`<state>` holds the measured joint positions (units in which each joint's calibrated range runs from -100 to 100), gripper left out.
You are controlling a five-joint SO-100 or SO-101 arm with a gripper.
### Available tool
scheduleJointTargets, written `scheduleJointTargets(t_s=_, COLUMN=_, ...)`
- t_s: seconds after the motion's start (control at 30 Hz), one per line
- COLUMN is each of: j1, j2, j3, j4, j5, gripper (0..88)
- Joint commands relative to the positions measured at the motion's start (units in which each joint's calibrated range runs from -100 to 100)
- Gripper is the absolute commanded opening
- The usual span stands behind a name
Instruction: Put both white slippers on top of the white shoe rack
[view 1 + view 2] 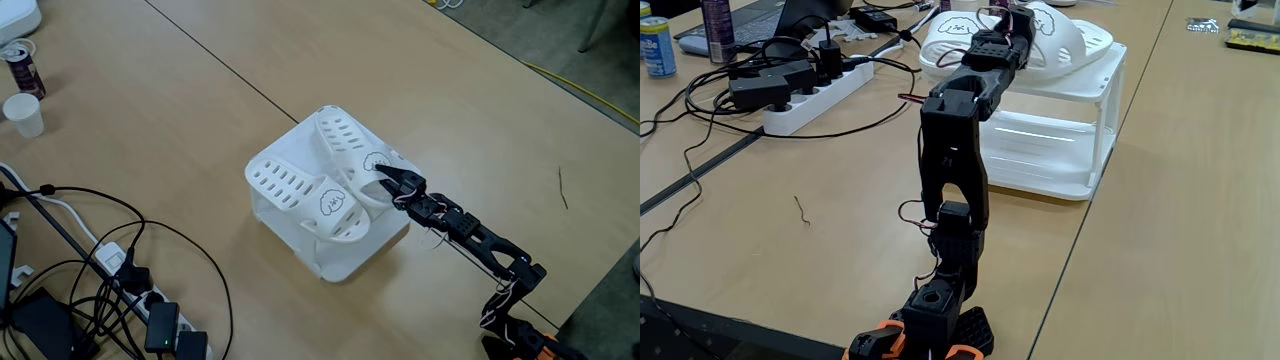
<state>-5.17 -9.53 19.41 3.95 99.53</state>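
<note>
Gripper (383, 181) sits over the rack (340, 262) top, at the corner nearest the arm (480, 240). Its dark fingers are a little apart and look closed round the strap edge of the right slipper (345, 135) (contact likely; the exact gap is not clear). In the other fixed view the gripper (1005, 22) is seen from behind and the jaws are hidden by the wrist.

Both slippers lie on the rack top. The left slipper (300, 192) lies along the edge facing the cables, cartoon face up. The right one runs toward the far corner, and the two straps lie side by side.

Rack (1080, 120) stands near the centre of the bench (200, 120), see-through sides, lower shelf visible.

Bench is light wood with a dark seam. By its left edge in a fixed view: power strip (150, 300) with black cables, a paper cup (24, 113), a can (22, 68). Grey floor past the far right corner.
</note>
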Motion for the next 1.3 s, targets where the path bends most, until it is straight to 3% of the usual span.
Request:
scheduleJointTargets(t_s=0.0, j1=2.3, j2=-4.7, j3=-0.6, j4=-0.4, j5=0.5, gripper=1.0)
scheduleJointTargets(t_s=0.27, j1=3.4, j2=-5.0, j3=-0.4, j4=-0.4, j5=0.5, gripper=7.8)
scheduleJointTargets(t_s=0.97, j1=3.5, j2=-5.1, j3=-0.4, j4=-0.3, j5=0.5, gripper=8.5)
scheduleJointTargets(t_s=1.27, j1=8.2, j2=-5.1, j3=1.8, j4=-0.3, j5=0.5, gripper=10.4)
